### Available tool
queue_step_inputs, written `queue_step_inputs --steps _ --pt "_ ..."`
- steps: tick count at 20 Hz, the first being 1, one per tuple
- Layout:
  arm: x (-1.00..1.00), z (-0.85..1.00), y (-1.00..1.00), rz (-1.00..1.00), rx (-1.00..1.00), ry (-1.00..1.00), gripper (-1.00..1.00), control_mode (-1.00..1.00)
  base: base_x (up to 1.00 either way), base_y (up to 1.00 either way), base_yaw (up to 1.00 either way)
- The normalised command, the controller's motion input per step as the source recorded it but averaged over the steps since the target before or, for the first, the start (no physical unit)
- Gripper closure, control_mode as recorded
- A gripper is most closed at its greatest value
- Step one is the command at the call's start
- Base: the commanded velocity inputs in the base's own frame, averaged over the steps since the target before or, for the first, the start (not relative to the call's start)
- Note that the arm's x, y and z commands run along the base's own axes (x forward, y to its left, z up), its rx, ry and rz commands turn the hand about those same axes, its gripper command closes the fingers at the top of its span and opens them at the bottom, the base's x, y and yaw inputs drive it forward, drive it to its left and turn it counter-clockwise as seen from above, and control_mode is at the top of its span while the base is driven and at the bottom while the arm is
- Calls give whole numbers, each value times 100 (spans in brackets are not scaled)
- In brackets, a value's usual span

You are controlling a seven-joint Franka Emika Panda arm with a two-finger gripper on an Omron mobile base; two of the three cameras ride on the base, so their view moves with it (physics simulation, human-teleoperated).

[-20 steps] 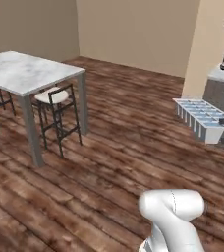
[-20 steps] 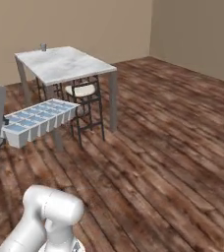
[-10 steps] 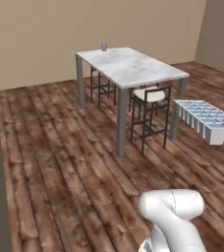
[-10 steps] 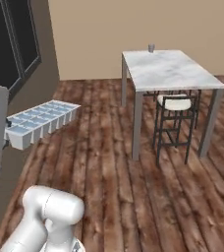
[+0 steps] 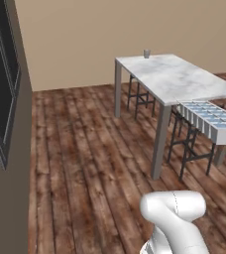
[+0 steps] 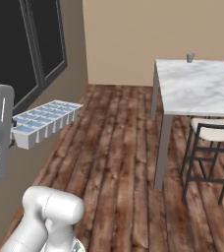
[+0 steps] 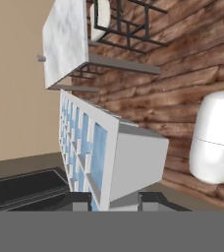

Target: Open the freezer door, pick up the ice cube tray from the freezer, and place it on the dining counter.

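Note:
My gripper (image 7: 116, 199) is shut on one short end of the ice cube tray (image 7: 99, 147), a pale blue-white grid of square cells that sticks out level from the hand above the wooden floor. In the right base view the tray (image 6: 45, 120) juts from the white hand and gripper (image 6: 13, 133) at the far left. From the left base side the tray (image 5: 206, 119) hangs at the right, just in front of the near end of the dining counter (image 5: 177, 77). The white marbled dining counter (image 6: 202, 86) stands to the right. The freezer and its door are out of view.
A small cup (image 5: 146, 53) stands at the counter's far end. Black-legged stools (image 6: 210, 130) sit under the counter. A wall with a dark window (image 6: 30, 44) runs along the left. Open wooden floor (image 5: 95, 158) lies between wall and counter.
The whole picture has swung as the base turns: the counter has shifted across both views and the dark-windowed wall has come in. The tray stays in the gripper.

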Motion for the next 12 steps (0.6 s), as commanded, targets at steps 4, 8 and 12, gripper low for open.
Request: queue_step_inputs --steps 4,8,12 --pt "0 0 0 0 0 0 100 100 100 -35 7" --pt "0 0 0 0 0 0 100 100 100 -36 -4" --pt "0 0 0 0 0 0 100 100 100 -14 -20"
